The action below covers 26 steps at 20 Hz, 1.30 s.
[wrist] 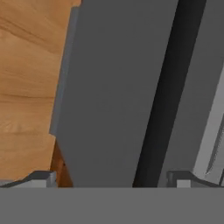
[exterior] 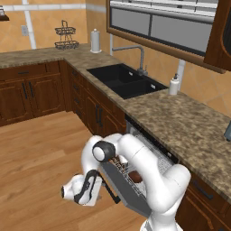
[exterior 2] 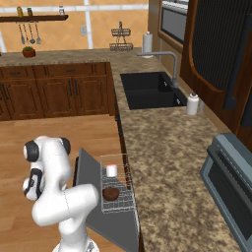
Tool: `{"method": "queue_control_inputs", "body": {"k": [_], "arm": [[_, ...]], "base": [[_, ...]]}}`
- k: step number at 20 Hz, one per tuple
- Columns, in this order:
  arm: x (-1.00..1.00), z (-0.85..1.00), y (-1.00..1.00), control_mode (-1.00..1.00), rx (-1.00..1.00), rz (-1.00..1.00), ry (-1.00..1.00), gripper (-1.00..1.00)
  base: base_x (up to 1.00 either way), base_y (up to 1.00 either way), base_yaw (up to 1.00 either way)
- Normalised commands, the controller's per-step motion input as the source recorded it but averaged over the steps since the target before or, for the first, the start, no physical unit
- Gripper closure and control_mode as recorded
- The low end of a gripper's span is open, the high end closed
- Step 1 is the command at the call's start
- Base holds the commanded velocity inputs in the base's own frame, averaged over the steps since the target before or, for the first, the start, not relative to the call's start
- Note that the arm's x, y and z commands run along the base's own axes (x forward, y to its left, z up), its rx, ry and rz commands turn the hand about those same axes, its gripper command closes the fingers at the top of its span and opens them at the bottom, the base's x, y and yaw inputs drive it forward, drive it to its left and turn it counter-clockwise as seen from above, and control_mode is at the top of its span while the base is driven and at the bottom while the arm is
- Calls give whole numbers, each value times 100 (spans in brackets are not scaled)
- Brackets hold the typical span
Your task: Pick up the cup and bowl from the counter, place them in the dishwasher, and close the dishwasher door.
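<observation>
The counter (exterior 2: 167, 157) runs long and speckled past the black sink (exterior 2: 150, 89) and a white soap bottle (exterior 2: 193, 104), with a grey microwave (exterior 2: 229, 184) at its near end. Below it the dishwasher (exterior: 151, 153) stands open, its grey door (exterior 2: 93, 197) dropped partway down over the wooden floor (exterior: 40, 149). The white wire rack (exterior 2: 117, 184) is pulled out over the door. In the rack sit the dark reddish-brown bowl (exterior 2: 110, 193) and, just beyond it, the white cup (exterior 2: 111, 170), upright and apart from the bowl. The white arm (exterior: 140, 167) bends low beside the door. Its jaws (wrist: 111, 177) are spread wide with nothing between them, close against the door's grey face and dark handle bar (wrist: 159, 96).
</observation>
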Motion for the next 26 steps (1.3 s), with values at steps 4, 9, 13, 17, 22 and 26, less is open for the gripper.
{"method": "queue_control_inputs", "body": {"k": [4,9,13,17,22,26], "arm": [[43,-49,-30,-100,-9,0,4,-100],[41,-52,-67,-100,-9,0,4,-100],[14,-19,-98,-100,-5,0,0,-100],[1,0,-100,-100,-5,0,0,-100],[0,0,-100,-100,-8,0,0,-100],[0,0,-100,-100,-10,0,2,-100]], "base": [[0,0,0],[0,0,0],[0,0,0],[0,0,0],[0,0,0],[0,0,0]]}}
